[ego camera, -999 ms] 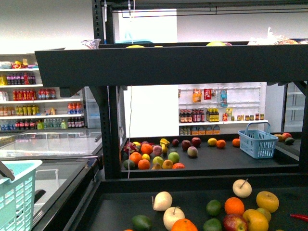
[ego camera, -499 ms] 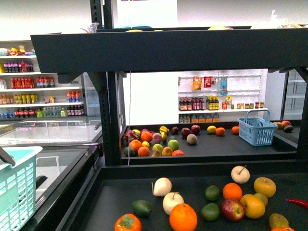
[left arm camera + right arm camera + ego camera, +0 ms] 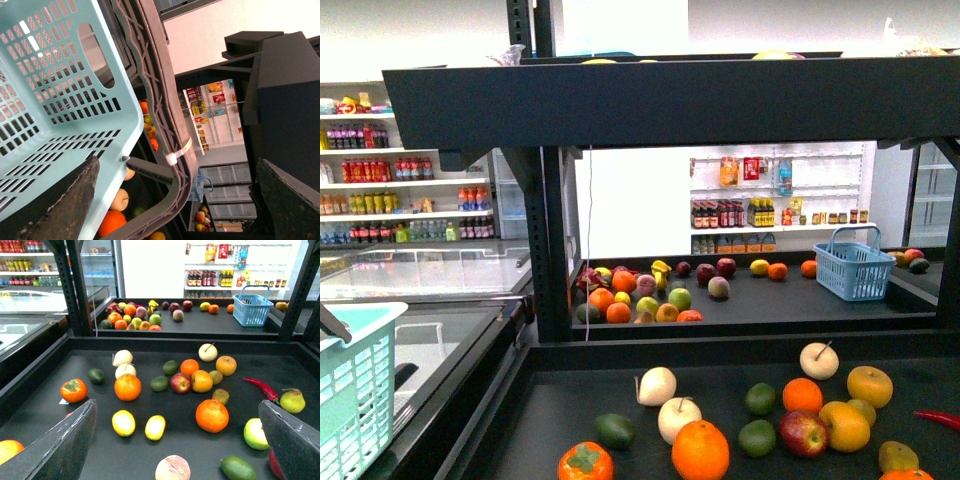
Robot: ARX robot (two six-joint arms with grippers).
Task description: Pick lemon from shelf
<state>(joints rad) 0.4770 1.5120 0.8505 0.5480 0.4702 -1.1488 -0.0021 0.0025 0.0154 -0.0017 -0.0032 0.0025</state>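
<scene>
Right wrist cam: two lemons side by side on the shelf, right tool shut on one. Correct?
Not quite. The right wrist view shows the right tool open, its fingers wide apart and holding nothing. The two lemons lie free, side by side on the shelf.

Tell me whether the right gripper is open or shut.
Open: the right gripper shows its fingers wide apart, holding nothing.

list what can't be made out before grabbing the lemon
Front view: the bright yellow oval lemon is below the bottom edge; only the right wrist view shows it.
Front view: the raised rim of the black metal shelf hides the fruit on its top tier.
Left wrist view: the pale blue slotted plastic basket covers most of the fruit.
Right wrist view: the edge cuts a pinkish round fruit.
</scene>
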